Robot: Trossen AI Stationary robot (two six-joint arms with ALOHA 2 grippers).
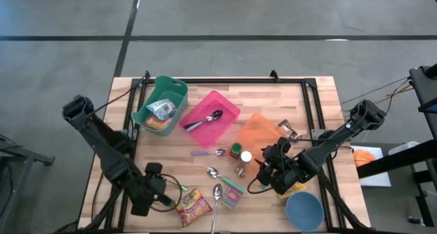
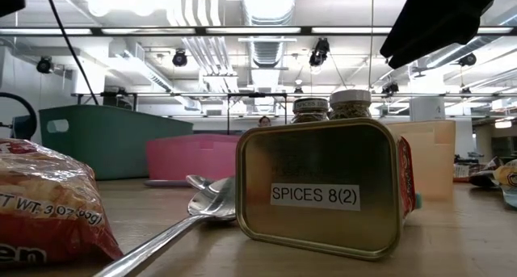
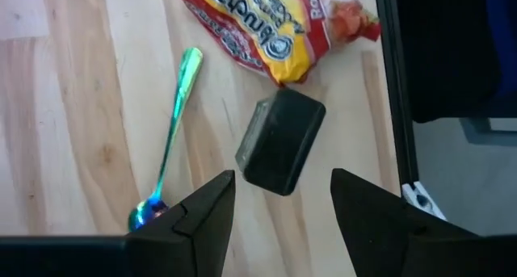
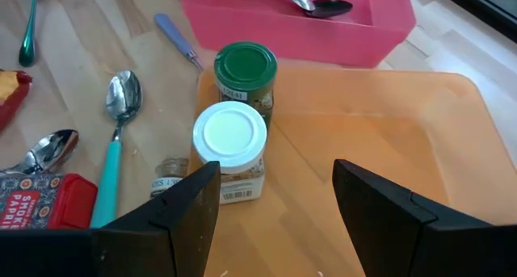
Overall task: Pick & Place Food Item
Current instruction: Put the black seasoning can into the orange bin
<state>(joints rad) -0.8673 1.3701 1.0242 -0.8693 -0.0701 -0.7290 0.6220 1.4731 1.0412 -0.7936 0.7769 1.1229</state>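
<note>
Seen from above, three bins run in a row across the table [image 1: 314,97]: the left bin [image 1: 161,103] holds packets, the middle bin [image 1: 210,117] holds a spoon [image 1: 203,121], and the right bin [image 1: 261,136] follows. Two jars [image 1: 240,153] stand just inside the right bin's near-left edge. Nearer the front lie a noodle packet [image 1: 193,205], a second spoon [image 1: 216,200] and a tin [image 1: 231,198]. A bowl [image 1: 304,211] sits at the front right.

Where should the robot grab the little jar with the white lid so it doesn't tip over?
Probably by its round sides just under the cap. The white-lidded jar stands upright, touching the green-lidded jar on one side, so the open right gripper should come down from above, fingers on the two free sides.
</note>
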